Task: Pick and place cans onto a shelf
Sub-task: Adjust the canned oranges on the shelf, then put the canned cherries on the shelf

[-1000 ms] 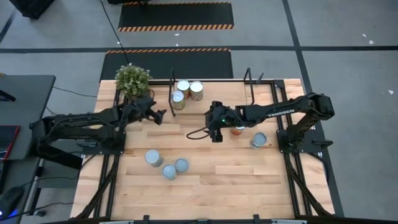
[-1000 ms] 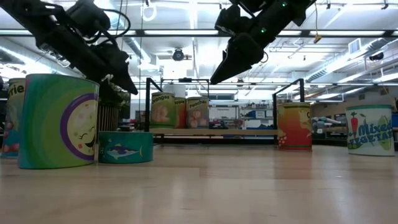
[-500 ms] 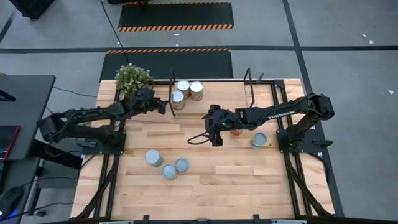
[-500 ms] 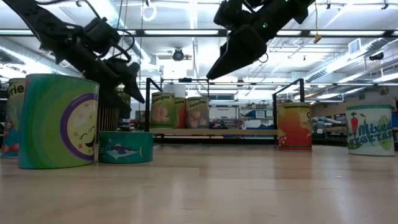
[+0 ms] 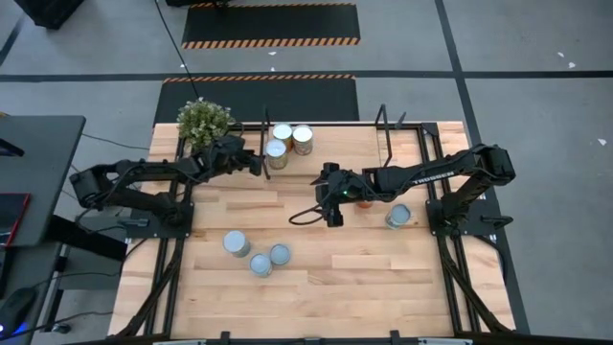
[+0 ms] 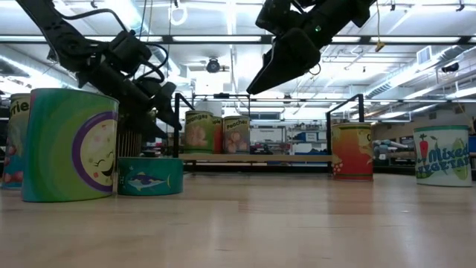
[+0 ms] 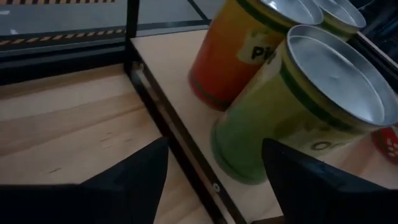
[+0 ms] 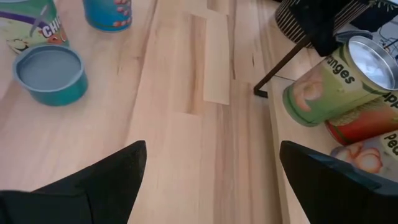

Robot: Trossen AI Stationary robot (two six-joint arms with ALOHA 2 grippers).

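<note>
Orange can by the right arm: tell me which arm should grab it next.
Right. The right gripper hangs open just beside the orange can, which stands on the table off the shelf. The left gripper is across the table at the shelf's green can.

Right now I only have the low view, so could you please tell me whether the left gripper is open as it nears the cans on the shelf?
Observer: Yes, the left gripper is open. The green oranges can stands just ahead of its fingers, not gripped.
Operator: Thank you. Where on the shelf does that can stand?
Observer: At the front of the shelf, close to its left bracket, with an orange can right behind it.
Operator: And is the right gripper carrying anything?
Observer: No, the right gripper is open and empty, held above bare table.
</note>
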